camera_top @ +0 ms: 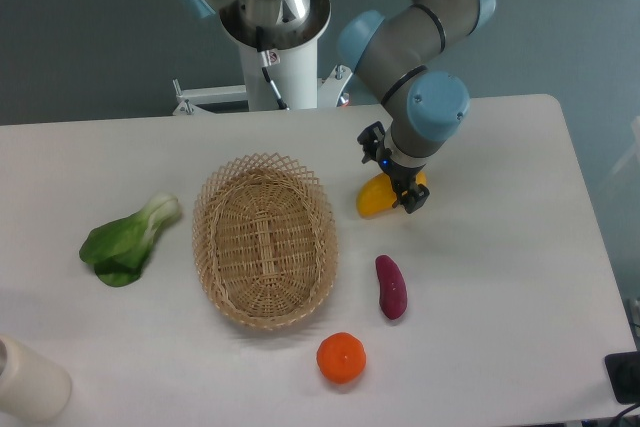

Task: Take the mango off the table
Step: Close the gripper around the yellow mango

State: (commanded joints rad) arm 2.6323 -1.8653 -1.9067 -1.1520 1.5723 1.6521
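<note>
Fixed camera: end effector [393, 169] sits over the mango [372, 198], hiding part of its middle; fingers straddle the fruit, parted, nothing gripped as far as visible. Mango lies on the white worktop [500, 277], just right of the wicker basket [265, 239]. Judged firm, smooth-skinned, likely slippery, moderately heavy; grip across the narrow mid-body.

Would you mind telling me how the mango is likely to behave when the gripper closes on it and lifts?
The mango looks smooth and glossy, so it may slip between the fingers. Its rounded, oblong shape lying on the flat table suggests it could roll if nudged off-centre. The gripper covers part of the middle, though it might tilt when lifted.
</note>
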